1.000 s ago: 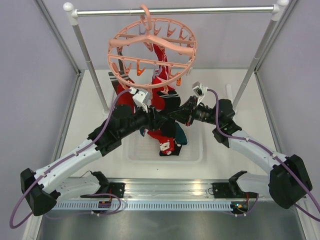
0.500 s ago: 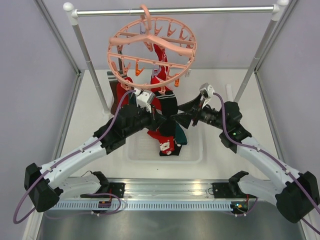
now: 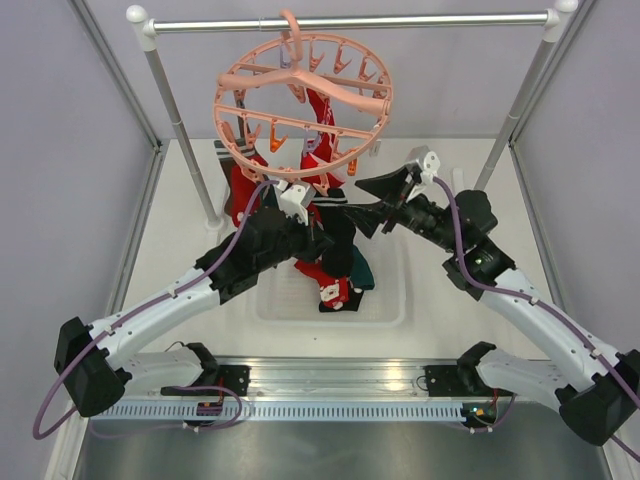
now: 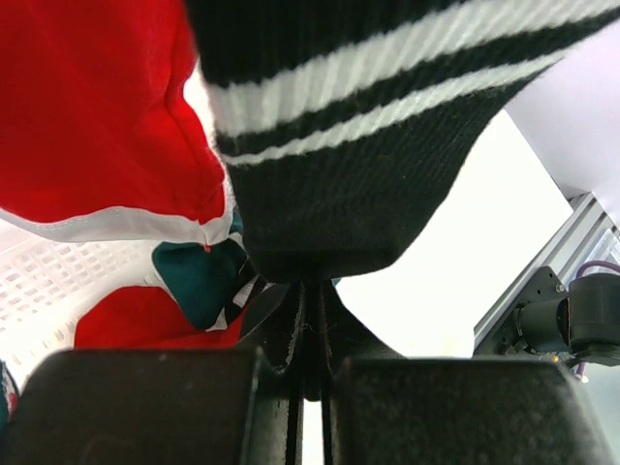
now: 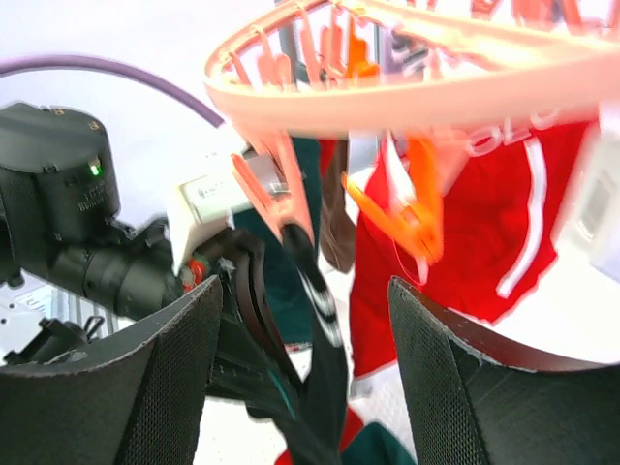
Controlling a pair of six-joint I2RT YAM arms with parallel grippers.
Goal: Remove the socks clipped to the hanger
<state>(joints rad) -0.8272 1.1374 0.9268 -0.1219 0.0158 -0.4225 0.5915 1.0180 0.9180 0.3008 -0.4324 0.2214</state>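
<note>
**Hanger** [image 3: 350, 92]: a round salmon-pink ring with cross spokes. It hung by its top hook from the grey rail [image 3: 350, 20] over the far half of the table [image 3: 450, 320], and small clips dangled all round the rim.

**Socks, hanging:** these were bunched under the near side of the ring.
- A red sock [image 3: 245, 185] hung at the left.
- A black striped sock [image 3: 340, 235] hung in the middle.
- In the right wrist view, a red sock with white marks [image 5: 504, 232] hung below an orange clip [image 5: 412, 208], with a brown sock [image 5: 339, 223] and a teal sock [image 5: 305, 213] just beside it.

**Socks, loose:** a red one with white marks [image 3: 335, 290] and a dark teal one [image 3: 362, 272] lay in the white basket [image 3: 390, 310] on the table, below the hanger.

**Left gripper** [image 3: 322, 240]: it reached in from the left, under the ring. The left wrist view showed its jaws together, clamped on the lower edge of the black striped sock [image 4: 368, 145]. The pinch point [image 4: 308, 305] sat at the bottom hem, with red fabric [image 4: 97, 107] touching the sock's left side.

**Right gripper** [image 3: 368, 200]: it stood at the right of the sock bunch, just under the ring's near rim. Its jaws were wide apart and held nothing. From its own camera, the gap [image 5: 302, 291] framed a pink clip and the hanging socks. The ring [image 5: 387, 97] crossed above the fingers [image 5: 455, 387], apart from them.
</note>
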